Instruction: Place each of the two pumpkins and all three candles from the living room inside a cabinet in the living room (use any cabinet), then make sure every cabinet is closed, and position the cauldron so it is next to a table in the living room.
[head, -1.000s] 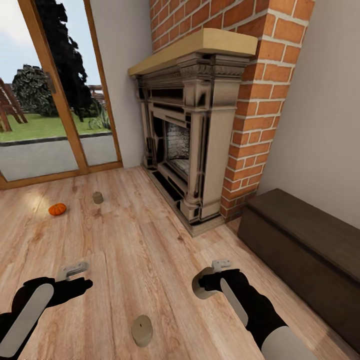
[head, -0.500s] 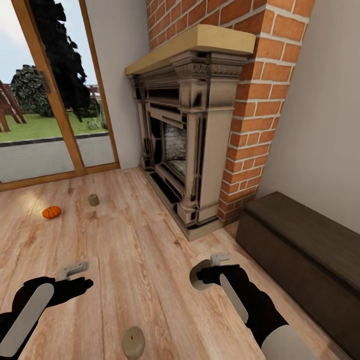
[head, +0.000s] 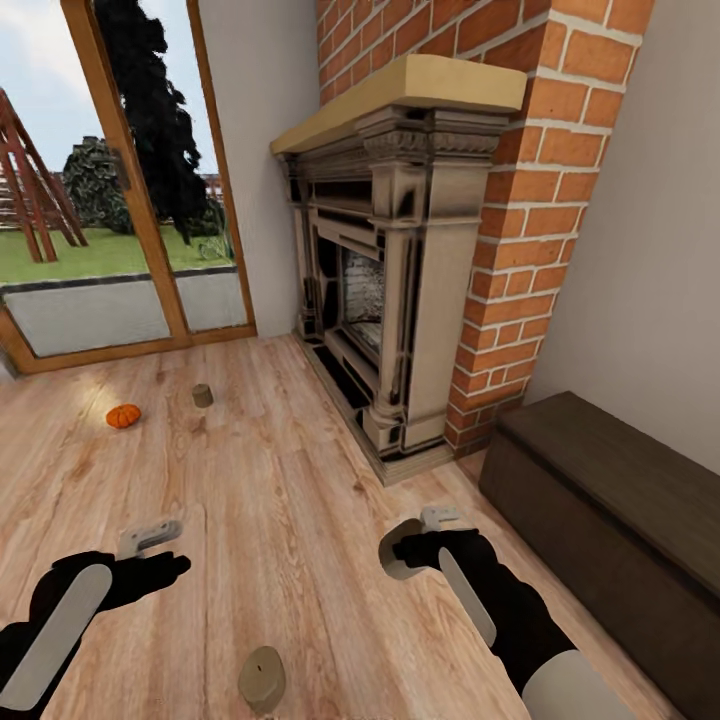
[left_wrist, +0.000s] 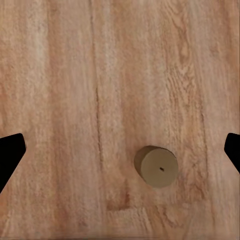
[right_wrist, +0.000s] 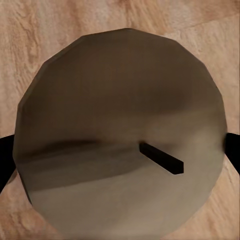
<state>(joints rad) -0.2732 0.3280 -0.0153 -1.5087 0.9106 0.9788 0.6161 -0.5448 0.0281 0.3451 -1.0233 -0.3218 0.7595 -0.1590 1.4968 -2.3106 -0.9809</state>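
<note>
The left gripper (head: 150, 537) hangs with fingers wide apart over the floor (head: 300, 560), gripping nothing. The right gripper (head: 432, 528) is clamped on a candle (head: 402, 550). The cabinet (head: 610, 520) looks closed, so the candle may bump its front.

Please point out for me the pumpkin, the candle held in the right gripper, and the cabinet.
pumpkin (head: 123, 416): head view, on its orange ribbed body.
candle held in the right gripper (right_wrist: 120, 135): right wrist view, on its flat round top.
cabinet (head: 610, 475): head view, on its dark flat top.
</note>
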